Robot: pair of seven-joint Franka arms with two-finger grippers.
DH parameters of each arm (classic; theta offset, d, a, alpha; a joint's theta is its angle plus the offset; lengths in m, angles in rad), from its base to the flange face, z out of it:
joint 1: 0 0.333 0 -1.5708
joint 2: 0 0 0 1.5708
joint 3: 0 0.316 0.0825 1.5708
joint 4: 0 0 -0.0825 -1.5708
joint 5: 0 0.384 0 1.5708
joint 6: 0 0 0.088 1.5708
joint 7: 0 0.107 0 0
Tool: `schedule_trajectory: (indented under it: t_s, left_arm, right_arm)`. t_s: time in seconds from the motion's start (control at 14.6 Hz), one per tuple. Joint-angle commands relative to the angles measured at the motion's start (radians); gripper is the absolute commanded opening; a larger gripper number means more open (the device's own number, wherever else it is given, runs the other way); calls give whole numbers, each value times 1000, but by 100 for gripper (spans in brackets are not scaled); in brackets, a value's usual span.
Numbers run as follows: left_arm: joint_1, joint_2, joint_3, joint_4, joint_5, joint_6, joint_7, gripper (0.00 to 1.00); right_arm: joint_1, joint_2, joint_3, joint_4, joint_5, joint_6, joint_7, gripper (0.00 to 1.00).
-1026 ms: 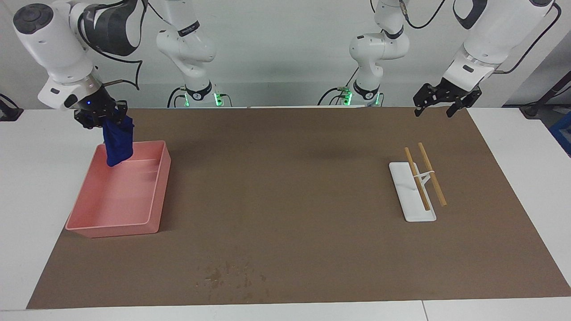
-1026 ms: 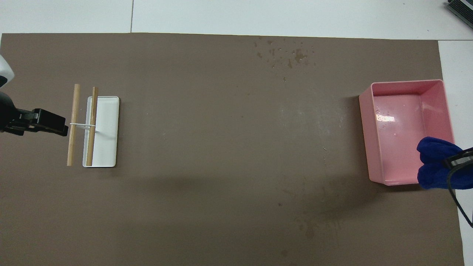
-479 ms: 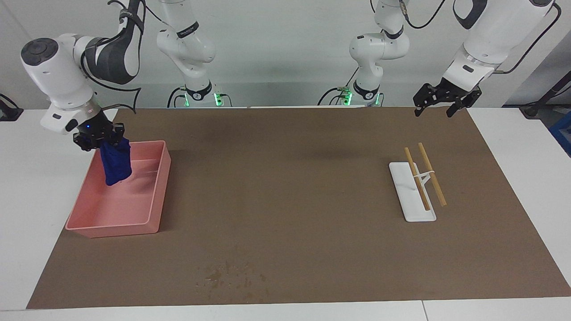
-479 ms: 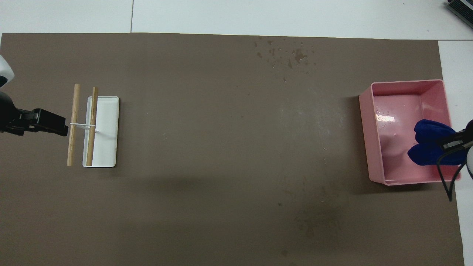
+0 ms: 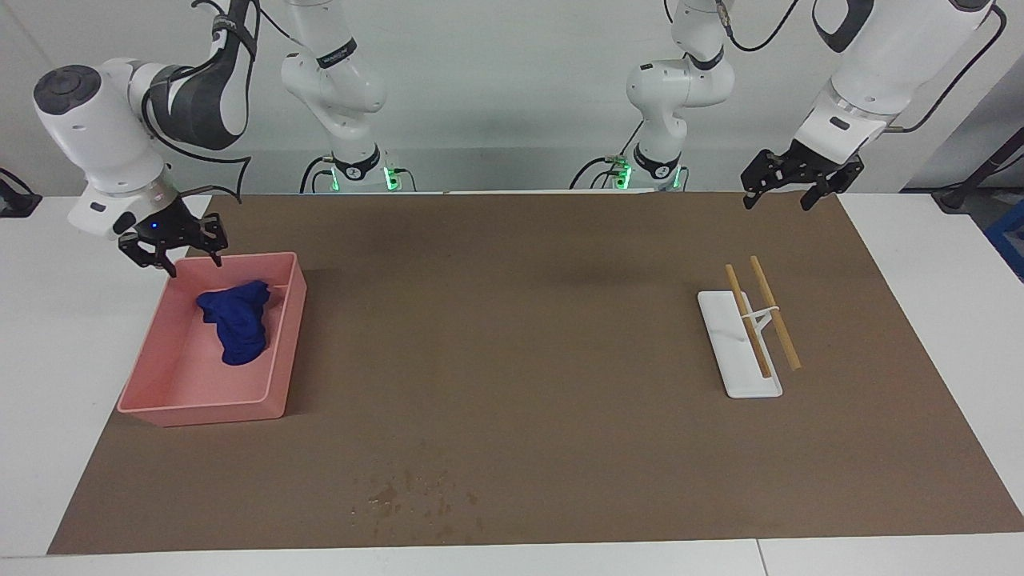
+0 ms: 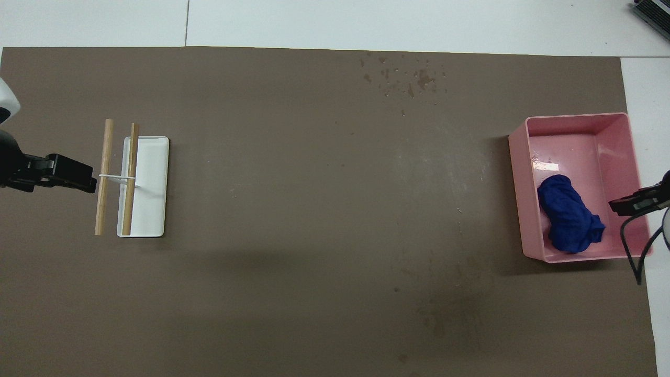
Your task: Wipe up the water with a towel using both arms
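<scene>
The deep-blue towel [image 5: 236, 324] [image 6: 568, 214] lies crumpled inside the pink tray [image 5: 200, 412] [image 6: 515, 193], in the half nearer the robots. My right gripper [image 5: 190, 262] [image 6: 628, 204] hangs open and empty well above the tray's outer rim, about midway along it. My left gripper [image 5: 778, 200] [image 6: 78, 178] waits open and raised over the brown mat at the left arm's end, holding nothing. Of the water I make out only a few faint pale specks [image 6: 459, 210] on the mat beside the tray.
A white stand [image 5: 740, 376] [image 6: 152, 209] carrying two wooden sticks [image 5: 774, 312] [image 6: 106, 173] sits toward the left arm's end. A cluster of darker brown stains [image 5: 408, 496] [image 6: 408, 78] marks the mat near its edge farthest from the robots.
The right gripper opened and let go of the towel, which dropped into the pink tray. That gripper shifted slightly toward the tray's outer rim. The left arm stayed still.
</scene>
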Motion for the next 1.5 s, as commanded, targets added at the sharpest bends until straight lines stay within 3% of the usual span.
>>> schedule_trajectory:
  t_s: [0.0, 0.48, 0.75, 1.03, 1.44]
  left_arm:
    - [3, -12, 2, -18, -7, 11, 8, 100]
    - [3, -12, 2, -18, -7, 11, 8, 100]
    - [3, -12, 2, -18, -7, 11, 8, 100]
    - [3, -12, 2, -18, -7, 9, 8, 100]
    - [3, -12, 2, -18, -7, 11, 8, 100]
  right_arm:
    - [-2, -12, 24, 62, 6, -54, -11, 100]
    - [176, -25, 28, 280, 41, -315, 199, 100]
    - [208, -44, 43, 283, 44, -334, 383, 100]
    - [237, -51, 115, 283, 56, -369, 675, 100]
    - [218, -29, 107, 326, 66, -369, 677, 100]
